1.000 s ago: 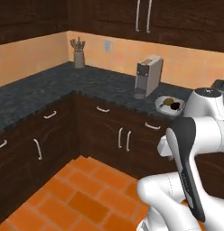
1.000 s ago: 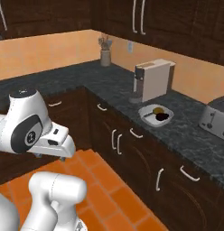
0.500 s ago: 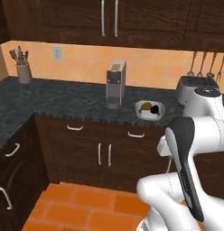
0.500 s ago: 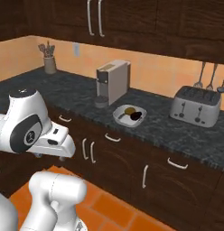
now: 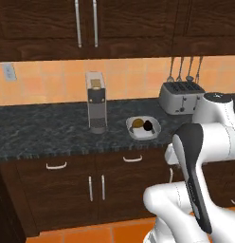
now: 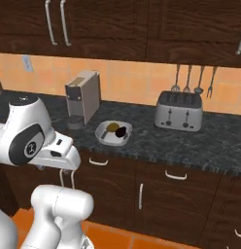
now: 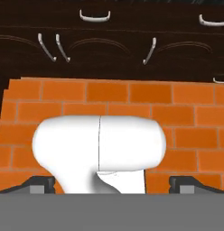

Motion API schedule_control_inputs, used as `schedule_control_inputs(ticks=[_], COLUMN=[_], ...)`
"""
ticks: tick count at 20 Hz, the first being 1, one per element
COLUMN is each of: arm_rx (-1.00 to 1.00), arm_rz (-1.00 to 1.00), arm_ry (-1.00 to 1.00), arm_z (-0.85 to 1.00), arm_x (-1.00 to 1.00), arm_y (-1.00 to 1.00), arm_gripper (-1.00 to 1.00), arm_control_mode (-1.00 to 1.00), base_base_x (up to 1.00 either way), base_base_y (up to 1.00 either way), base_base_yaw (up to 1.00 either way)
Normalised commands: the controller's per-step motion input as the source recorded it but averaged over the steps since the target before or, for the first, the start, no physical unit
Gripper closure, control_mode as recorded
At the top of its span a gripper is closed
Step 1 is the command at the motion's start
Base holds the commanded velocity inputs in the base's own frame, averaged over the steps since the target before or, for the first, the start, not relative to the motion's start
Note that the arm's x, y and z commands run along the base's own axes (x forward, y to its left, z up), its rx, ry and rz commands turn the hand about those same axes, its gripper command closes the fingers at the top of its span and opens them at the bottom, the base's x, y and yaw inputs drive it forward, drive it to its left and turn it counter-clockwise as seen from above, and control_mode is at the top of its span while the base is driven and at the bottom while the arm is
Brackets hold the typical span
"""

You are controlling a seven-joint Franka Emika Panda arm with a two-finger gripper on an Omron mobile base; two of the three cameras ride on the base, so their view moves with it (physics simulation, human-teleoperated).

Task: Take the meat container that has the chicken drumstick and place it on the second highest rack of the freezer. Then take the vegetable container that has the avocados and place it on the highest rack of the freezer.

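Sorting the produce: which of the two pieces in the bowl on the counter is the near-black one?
The avocado on the right side of the vegetable container, toward the toaster; its neighbour is yellowish-brown.

1. The worktop is dark speckled stone and runs along the orange tiled wall above dark wooden cabinets.
2. A grey coffee machine stands upright on the worktop; the places below are given from it.
3. The vegetable container, a shallow light-grey bowl, sits on the worktop just to the machine's right and nearer the front edge, apart from it.
4. The avocados lie in that bowl, one yellowish-brown and one near-black, side by side.
5. A silver toaster stands farther right of the machine, beyond the bowl and against the wall.
6. The floor is orange brick-pattern tile.
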Motion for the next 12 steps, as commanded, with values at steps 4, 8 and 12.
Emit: schedule_control_inputs(ticks=[4,8,12], arm_rx=[0.00,0.00,0.00], arm_rz=[0.00,0.00,0.00], arm_ry=[0.00,0.00,0.00], arm_z=[0.00,0.00,0.00], arm_x=[0.00,0.00,0.00], arm_y=[0.00,0.00,0.00], arm_gripper=[-1.00,-1.00,-1.00], arm_control_mode=[1.00,1.00,1.00], base_base_x=[0.57,0.57,0.61], base_base_y=[0.40,0.19,0.17], base_base_yaw=[-0.18,-0.19,-0.19])
